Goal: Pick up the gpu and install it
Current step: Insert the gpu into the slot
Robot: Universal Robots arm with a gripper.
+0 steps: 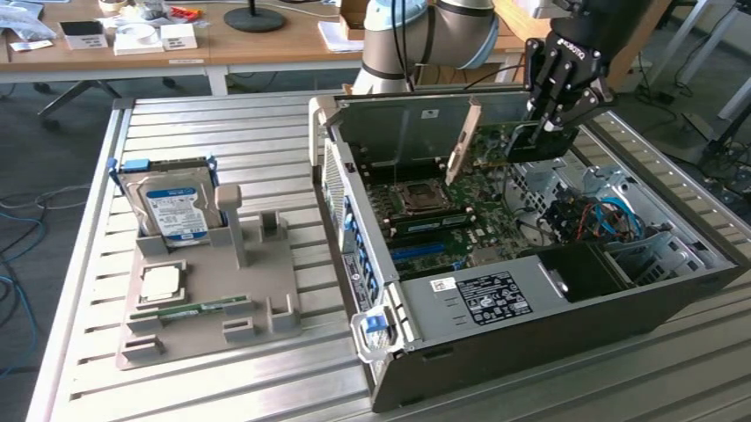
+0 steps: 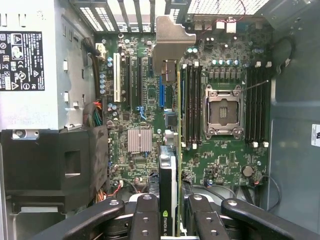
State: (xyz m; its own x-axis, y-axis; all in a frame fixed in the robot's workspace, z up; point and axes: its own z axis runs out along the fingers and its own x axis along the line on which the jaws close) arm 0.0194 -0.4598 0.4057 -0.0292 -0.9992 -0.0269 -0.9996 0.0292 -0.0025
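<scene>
The gpu (image 1: 499,148) hangs on edge over the open computer case (image 1: 352,220), and my gripper (image 1: 543,141) is shut on its far end from above. In the wrist view the gpu (image 2: 169,175) runs edge-on between my black fingers (image 2: 146,215), its black cooler side carrying an NVIDIA label. The silver end bracket (image 2: 170,42) is well short of the slotted rear wall of the case. The card hangs over the green motherboard (image 2: 225,160), between the expansion slots (image 2: 132,80) and the memory slots. Its lower edge does not touch a slot.
A CPU socket (image 2: 222,111) and a power supply (image 2: 30,60) flank the card. On the slatted table at the exterior view's left, a grey holder (image 1: 211,281) carries a hard drive (image 1: 176,207), a memory stick (image 1: 188,309) and a chip (image 1: 161,283).
</scene>
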